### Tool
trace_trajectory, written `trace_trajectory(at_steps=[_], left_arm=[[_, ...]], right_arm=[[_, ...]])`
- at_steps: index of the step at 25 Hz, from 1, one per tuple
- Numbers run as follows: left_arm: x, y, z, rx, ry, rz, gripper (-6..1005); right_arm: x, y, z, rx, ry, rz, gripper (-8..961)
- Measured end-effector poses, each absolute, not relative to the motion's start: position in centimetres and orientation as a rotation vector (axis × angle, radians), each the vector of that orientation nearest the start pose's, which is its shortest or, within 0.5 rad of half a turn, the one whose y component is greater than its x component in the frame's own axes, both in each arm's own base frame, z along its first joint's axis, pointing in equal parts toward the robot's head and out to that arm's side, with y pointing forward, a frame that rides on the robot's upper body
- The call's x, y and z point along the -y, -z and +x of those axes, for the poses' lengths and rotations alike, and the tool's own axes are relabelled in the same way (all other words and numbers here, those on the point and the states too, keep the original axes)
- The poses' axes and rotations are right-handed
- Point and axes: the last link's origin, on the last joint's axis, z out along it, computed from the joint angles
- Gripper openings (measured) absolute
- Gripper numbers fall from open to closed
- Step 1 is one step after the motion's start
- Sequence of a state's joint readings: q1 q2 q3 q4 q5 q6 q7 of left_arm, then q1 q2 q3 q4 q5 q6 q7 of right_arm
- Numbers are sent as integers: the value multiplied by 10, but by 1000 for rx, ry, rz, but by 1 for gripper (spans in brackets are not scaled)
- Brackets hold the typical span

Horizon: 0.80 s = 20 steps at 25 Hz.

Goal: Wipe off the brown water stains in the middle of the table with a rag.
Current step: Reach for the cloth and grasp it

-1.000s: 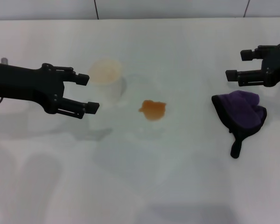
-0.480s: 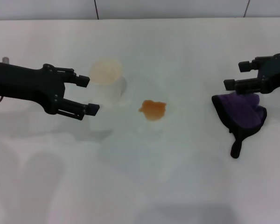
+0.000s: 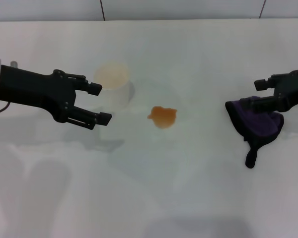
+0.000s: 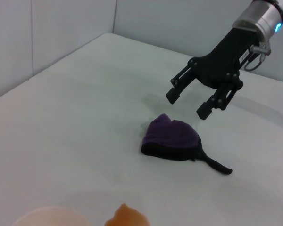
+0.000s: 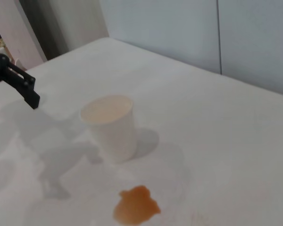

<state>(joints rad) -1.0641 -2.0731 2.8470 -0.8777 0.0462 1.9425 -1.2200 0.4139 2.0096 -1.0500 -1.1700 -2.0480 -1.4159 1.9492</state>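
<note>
The brown water stain (image 3: 163,116) lies in the middle of the white table (image 3: 154,188), small and orange-brown. It also shows in the right wrist view (image 5: 136,211). The dark purple rag (image 3: 258,123) lies crumpled at the right with its black tail toward me. My right gripper (image 3: 253,94) is open and empty, low over the rag's far edge. The left wrist view shows the right gripper (image 4: 187,104) just above the rag (image 4: 172,138), apart from it. My left gripper (image 3: 100,103) is open and empty at the left, beside the cup.
A white paper cup (image 3: 112,84) stands upright to the left of the stain and behind it; it also shows in the right wrist view (image 5: 111,125). A grey wall runs along the table's far edge.
My right gripper has come down toward the rag's far edge. My left gripper has shifted a little to the right, closer to the cup. Rag, stain and cup have not moved.
</note>
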Motion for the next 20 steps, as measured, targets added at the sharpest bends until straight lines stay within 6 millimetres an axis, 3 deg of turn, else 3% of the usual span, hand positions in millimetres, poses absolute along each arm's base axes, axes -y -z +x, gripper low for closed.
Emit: trace_trajectory(at_steps=[20], left_arm=[[-361,-46,-214,518,307,-2994,885]], right_arm=[[-370,-51,254,-793,-59,-2560,771]])
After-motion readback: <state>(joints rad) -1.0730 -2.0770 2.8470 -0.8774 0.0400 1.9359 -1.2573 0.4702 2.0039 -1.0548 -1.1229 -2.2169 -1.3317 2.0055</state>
